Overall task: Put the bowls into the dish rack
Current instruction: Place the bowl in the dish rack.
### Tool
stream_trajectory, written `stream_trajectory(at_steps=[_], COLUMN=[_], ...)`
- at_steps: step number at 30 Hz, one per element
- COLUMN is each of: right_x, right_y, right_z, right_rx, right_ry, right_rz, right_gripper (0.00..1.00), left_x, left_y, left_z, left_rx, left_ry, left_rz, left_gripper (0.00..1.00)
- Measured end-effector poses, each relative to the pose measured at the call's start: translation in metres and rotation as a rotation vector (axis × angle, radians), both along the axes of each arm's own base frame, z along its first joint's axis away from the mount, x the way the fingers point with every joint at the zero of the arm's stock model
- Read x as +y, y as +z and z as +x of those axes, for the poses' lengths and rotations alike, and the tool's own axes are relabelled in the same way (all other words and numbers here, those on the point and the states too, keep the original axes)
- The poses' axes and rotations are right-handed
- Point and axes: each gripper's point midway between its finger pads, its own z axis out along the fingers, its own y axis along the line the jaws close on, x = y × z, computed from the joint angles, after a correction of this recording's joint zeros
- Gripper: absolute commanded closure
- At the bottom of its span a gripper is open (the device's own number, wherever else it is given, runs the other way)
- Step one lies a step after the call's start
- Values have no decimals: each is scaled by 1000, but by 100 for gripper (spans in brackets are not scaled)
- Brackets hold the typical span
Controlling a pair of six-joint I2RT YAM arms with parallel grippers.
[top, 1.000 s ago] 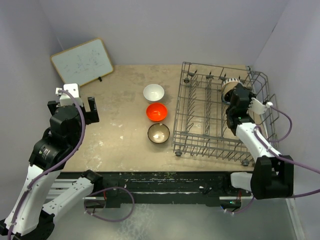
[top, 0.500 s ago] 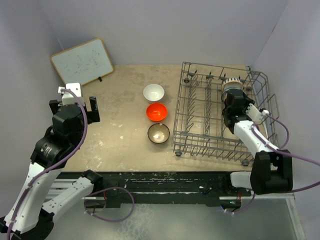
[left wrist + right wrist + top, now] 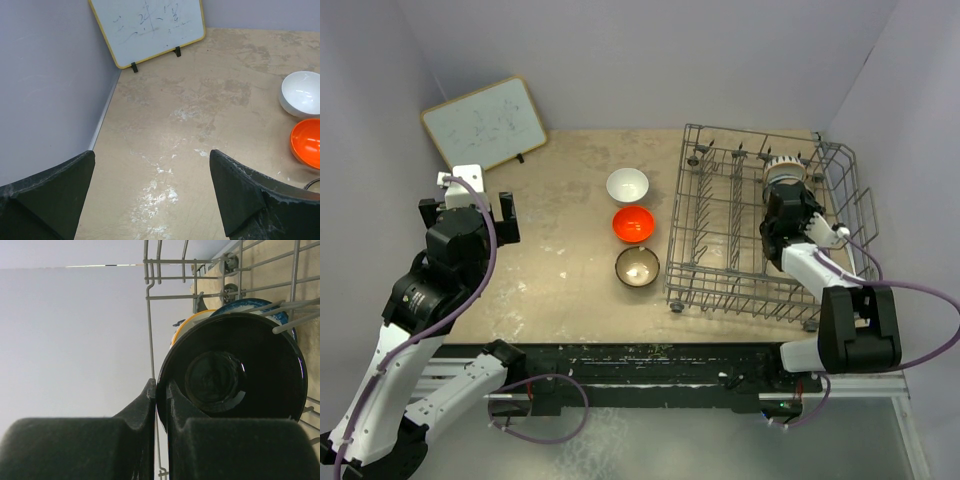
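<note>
The grey wire dish rack (image 3: 740, 300) stands on the right. In the right wrist view my right gripper (image 3: 161, 387) is shut on the rim of the glossy black bowl (image 3: 235, 375), which stands on edge among the tines. Behind it stand a blue-and-white patterned bowl (image 3: 255, 304) and a cream bowl (image 3: 192, 322). From above, the right gripper (image 3: 782, 215) hides the black bowl. On the table lie a white bowl (image 3: 627, 185), an orange-red bowl (image 3: 633, 223) and a brown bowl with a cream inside (image 3: 637, 267). My left gripper (image 3: 152, 160) hangs open over bare table, holding nothing.
A whiteboard (image 3: 485, 123) leans at the back left corner. Lilac walls close the table on the left, back and right. The rack's upright tines (image 3: 148, 315) stand close beside my right fingers. White smears mark the tabletop (image 3: 160, 195) under the left gripper.
The right wrist has turned and moved lower inside the rack, still gripping the black bowl. The left arm has stayed still and its gripper stays open.
</note>
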Motion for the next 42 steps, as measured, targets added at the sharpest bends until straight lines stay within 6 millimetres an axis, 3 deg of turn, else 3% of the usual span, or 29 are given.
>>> stream_trajectory(at_steps=[6,12,17,24,32,42], right_x=[0,-1,0,2,4,4], right_y=[-5,-35,-43,-38,-18,35], right_z=[-1,-8,-7,-2,-4,-12], right_rx=[2,59,75,37,17,-43], right_ry=[-3,-7,3,19,45,51], right_rz=[7,13,-7,-14,-41,-58], right_gripper=[100,97,71,49,25,16], left_x=[0,0,0,0,0,0], left_y=[0,0,0,1,1,2], left_z=[0,0,0,1,1,1], left_rx=[0,0,-1,-5,-5,-7], left_ry=[0,0,3,3,3,3], left_rz=[0,0,1,-1,0,-2], left_gripper=[1,1,1,1,1,1])
